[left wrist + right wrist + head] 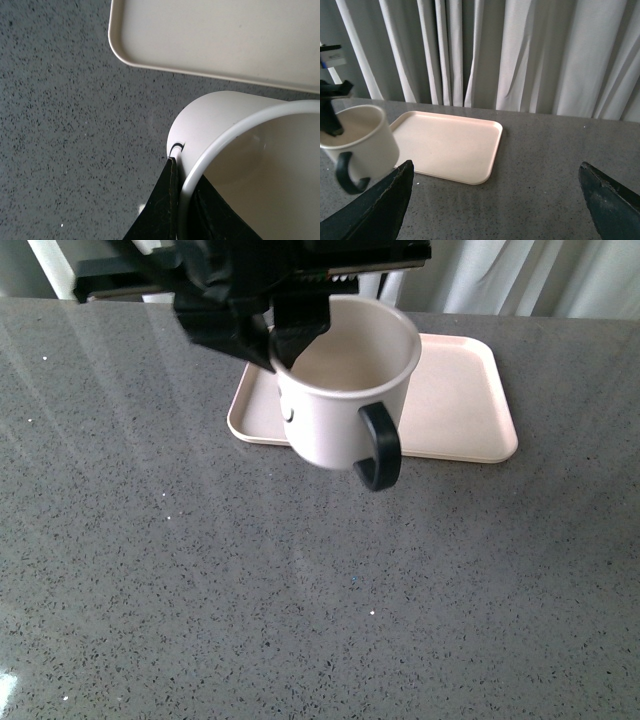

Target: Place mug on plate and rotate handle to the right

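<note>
Here the left claw grips the mug by its rim at the near left edge of the plate, the right claw wide over open tabletop.

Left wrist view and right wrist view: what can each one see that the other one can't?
Only the left wrist view shows, close up, the left claw pinching the rim of the cream-white ceramic mug, one black finger outside and one inside. Only the right wrist view shows the white curtains, the mug's glossy black loop handle, and the right claw, open and empty. Both show the mug, the flat pale pink rectangular tray and the grey speckled tabletop.
</note>
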